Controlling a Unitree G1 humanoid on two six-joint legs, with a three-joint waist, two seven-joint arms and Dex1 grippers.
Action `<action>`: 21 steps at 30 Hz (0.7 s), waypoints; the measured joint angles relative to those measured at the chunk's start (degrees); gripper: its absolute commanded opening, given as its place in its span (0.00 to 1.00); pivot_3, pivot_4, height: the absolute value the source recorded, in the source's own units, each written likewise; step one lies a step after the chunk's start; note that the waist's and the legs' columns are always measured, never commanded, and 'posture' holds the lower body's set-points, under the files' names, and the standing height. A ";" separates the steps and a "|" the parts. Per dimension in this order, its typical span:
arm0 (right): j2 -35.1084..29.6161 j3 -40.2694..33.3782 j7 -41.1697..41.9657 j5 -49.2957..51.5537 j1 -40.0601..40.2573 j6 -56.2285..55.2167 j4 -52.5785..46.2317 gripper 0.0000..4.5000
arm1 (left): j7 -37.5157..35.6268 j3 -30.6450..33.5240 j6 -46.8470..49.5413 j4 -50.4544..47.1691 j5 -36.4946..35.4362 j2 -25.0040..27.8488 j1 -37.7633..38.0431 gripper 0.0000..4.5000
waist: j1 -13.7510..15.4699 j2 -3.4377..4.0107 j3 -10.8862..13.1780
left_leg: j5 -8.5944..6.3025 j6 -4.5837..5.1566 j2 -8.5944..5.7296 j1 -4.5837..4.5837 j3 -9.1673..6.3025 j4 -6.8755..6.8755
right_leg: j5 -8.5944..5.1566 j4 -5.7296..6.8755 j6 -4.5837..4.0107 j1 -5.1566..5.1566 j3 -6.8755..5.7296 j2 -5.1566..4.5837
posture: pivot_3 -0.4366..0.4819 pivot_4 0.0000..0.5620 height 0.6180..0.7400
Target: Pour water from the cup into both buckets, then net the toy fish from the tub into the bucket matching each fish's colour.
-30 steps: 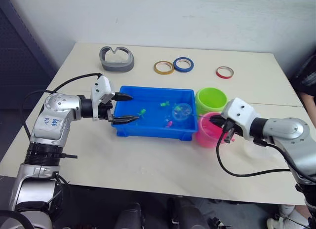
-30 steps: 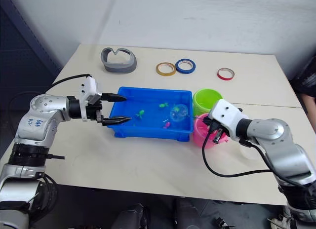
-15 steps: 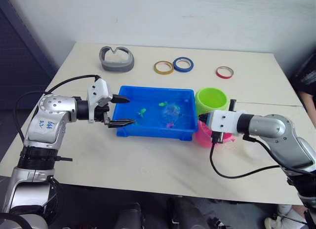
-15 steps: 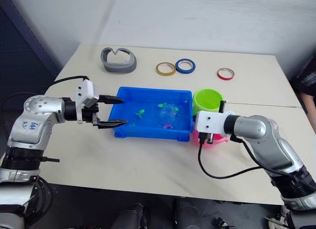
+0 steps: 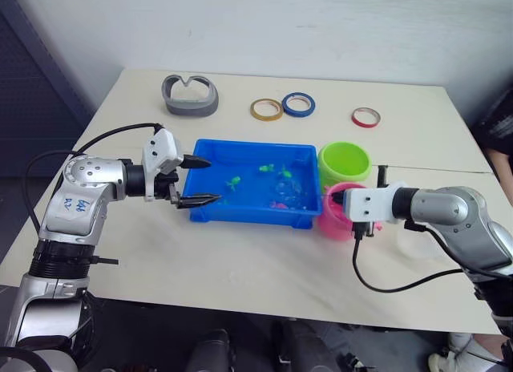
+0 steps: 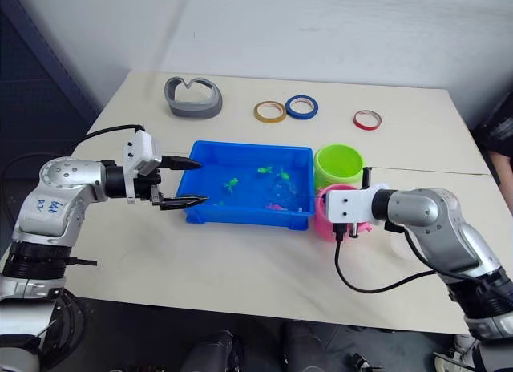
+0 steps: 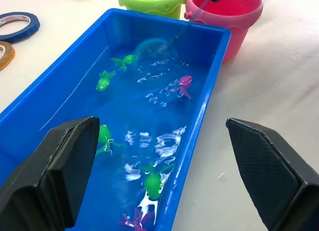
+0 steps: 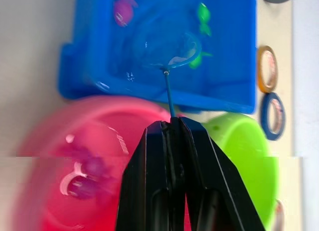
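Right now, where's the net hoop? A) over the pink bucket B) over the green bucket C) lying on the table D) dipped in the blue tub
D: in the right wrist view the right tool is shut on the net handle, and the hoop sits in the water of the tub among the toy fish, past the pink bucket.

Left gripper agape; right gripper pinched closed.

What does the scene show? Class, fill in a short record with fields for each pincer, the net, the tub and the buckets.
left pincer: open, at the tub's end
right pincer: shut on the net handle
net: hoop dipped in the tub water
tub: blue, holds water, green and pink fish
buckets: green bucket and pink bucket, side by side beside the tub
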 measured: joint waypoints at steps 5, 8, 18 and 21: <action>1.49 -2.01 2.24 6.10 1.70 9.69 -4.26 0.00 | -0.02 -0.01 -0.07 0.43 -0.03 -0.64 -0.48 0.99 | 0.18 0.00 0.00 | 0.01 -0.02 0.00 0.02 -0.02 0.00 | 0.00 0.01 0.00 0.00 -0.01 0.00 | 0.48 0.27 1.00; 5.21 -4.52 1.80 12.68 2.03 22.29 -7.52 0.00 | -0.02 0.00 -0.23 1.41 -0.03 -0.83 -1.24 0.99 | 0.15 0.00 0.00 | 0.01 -0.02 0.00 0.01 -0.02 0.00 | 0.00 0.02 0.00 0.00 -0.01 -0.01 | 0.48 0.27 1.00; 11.14 -12.05 -4.40 26.67 1.03 49.47 -12.51 0.00 | -0.27 -0.01 -0.57 2.17 -0.08 -1.99 -1.63 0.99 | 0.29 0.00 0.00 | 0.01 -0.01 0.00 0.00 -0.04 -0.02 | 0.00 0.01 0.00 0.01 -0.02 -0.02 | 0.48 0.27 1.00; 11.76 -15.53 -6.93 29.14 1.39 51.84 -13.65 0.00 | -0.66 -0.11 -0.04 2.33 -1.59 -4.41 -2.98 0.99 | 0.38 0.00 0.00 | 0.00 0.00 0.00 -0.04 -0.04 -0.02 | 0.00 0.01 0.00 0.00 -0.03 -0.02 | 0.48 0.27 1.00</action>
